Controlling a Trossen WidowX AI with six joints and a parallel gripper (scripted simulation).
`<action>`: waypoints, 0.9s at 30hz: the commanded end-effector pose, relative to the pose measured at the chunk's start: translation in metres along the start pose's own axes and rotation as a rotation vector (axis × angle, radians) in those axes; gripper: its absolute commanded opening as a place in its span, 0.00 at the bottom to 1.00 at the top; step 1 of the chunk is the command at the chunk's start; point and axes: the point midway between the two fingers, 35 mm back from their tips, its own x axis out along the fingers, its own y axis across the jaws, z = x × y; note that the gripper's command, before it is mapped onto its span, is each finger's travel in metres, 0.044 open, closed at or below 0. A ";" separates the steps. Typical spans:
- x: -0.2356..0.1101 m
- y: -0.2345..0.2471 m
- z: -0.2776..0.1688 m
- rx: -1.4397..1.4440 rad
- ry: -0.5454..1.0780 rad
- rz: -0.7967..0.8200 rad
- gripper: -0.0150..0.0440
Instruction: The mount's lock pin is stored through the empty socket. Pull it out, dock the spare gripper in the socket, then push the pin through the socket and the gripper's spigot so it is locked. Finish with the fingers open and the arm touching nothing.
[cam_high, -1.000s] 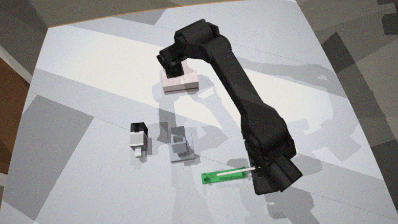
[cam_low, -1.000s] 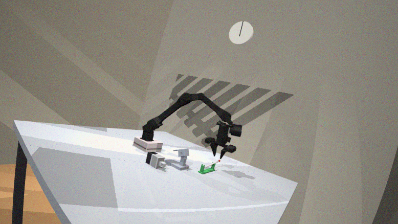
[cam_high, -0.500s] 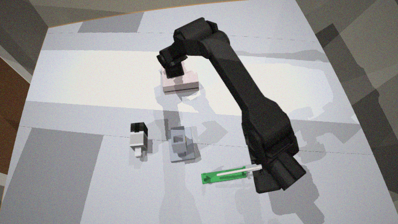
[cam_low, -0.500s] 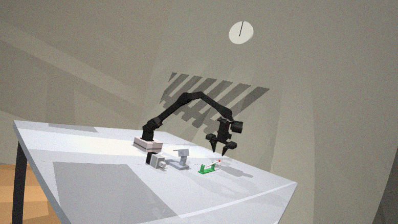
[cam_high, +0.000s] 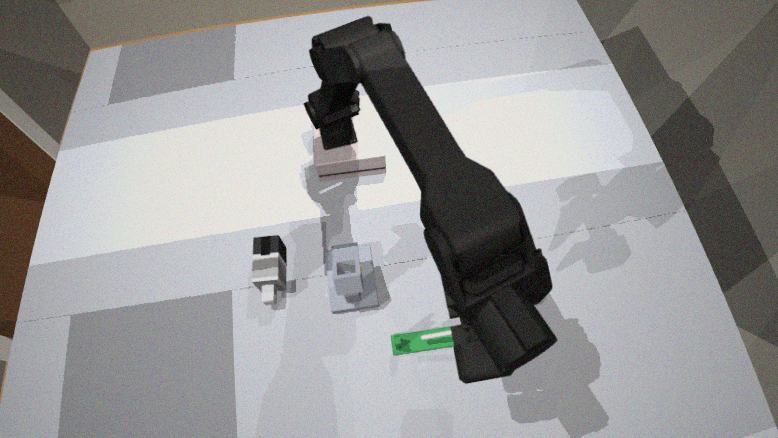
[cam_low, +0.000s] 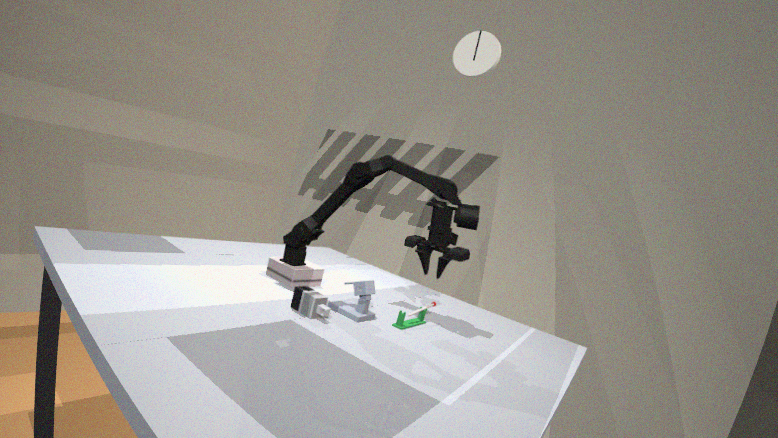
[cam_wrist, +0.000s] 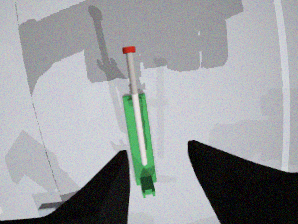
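The hand (cam_low: 436, 260) hangs in the air well above the surface (cam_low: 304, 375), fingers partly apart, holding nothing and touching nothing. One lock pin (cam_wrist: 133, 75), white with a red cap, lies on one green cradle (cam_wrist: 140, 143) below it. One empty socket mount (cam_high: 348, 274) stands beside one spare gripper (cam_high: 268, 262), which lies on the surface.

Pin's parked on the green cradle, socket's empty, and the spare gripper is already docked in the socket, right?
Not docked. The top view shows the spare gripper lying on the table beside the mount, apart from its empty socket. The pin does rest on the green cradle.
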 end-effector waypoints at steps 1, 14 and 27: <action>0.034 0.005 -0.005 -0.007 0.016 0.031 0.56; 0.074 0.008 -0.011 -0.007 0.016 0.031 0.56; 0.095 0.007 -0.015 -0.007 0.016 0.031 0.56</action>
